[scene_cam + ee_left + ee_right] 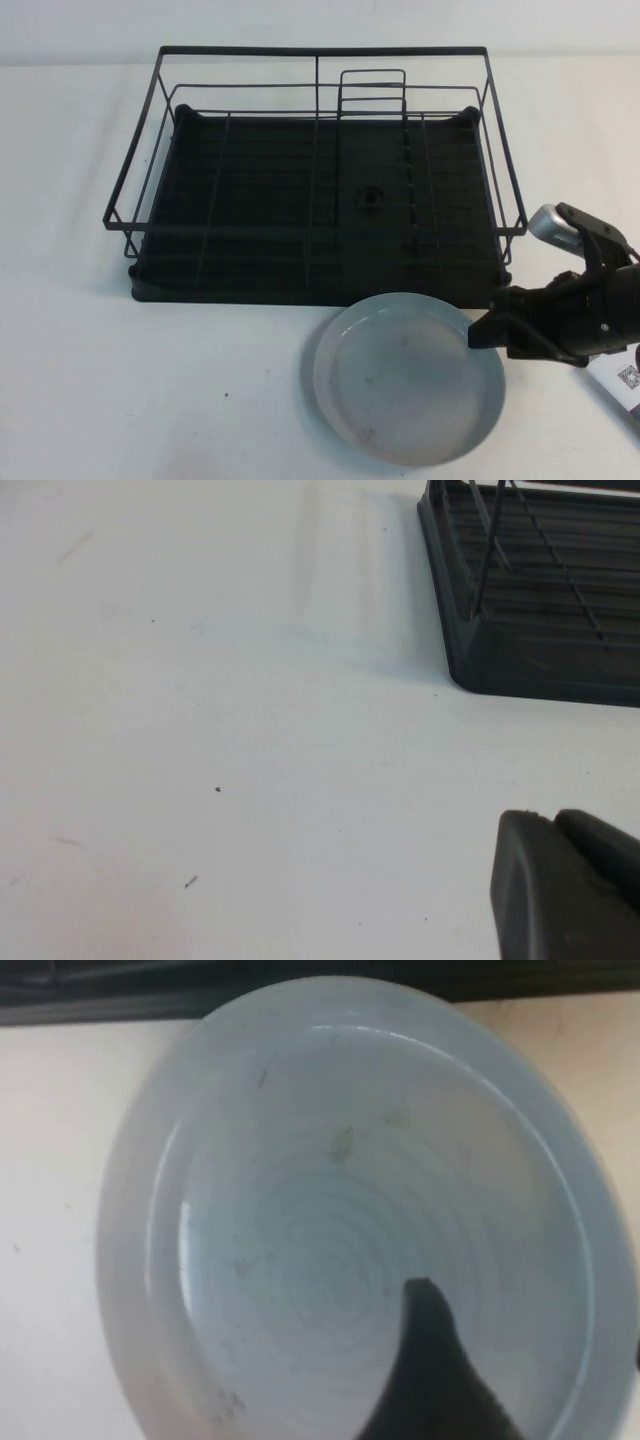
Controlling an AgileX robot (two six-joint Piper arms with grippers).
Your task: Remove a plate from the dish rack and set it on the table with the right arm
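The pale grey-blue plate [405,380] lies flat on the white table [150,390], just in front of the black wire dish rack [315,190], which holds no plate. My right gripper [482,333] comes in from the right at the plate's right rim. In the right wrist view the plate [330,1210] fills the picture. One black finger [435,1370] hangs over the plate's inside with a gap to the rim, and the jaws stand apart astride the rim. My left gripper [550,818] is shut and empty above bare table, out of the high view.
The rack's near left corner [530,650] shows in the left wrist view, a little beyond the left gripper. A small wire divider loop [372,95] stands at the rack's back. The plate's near edge is close to the table's front.
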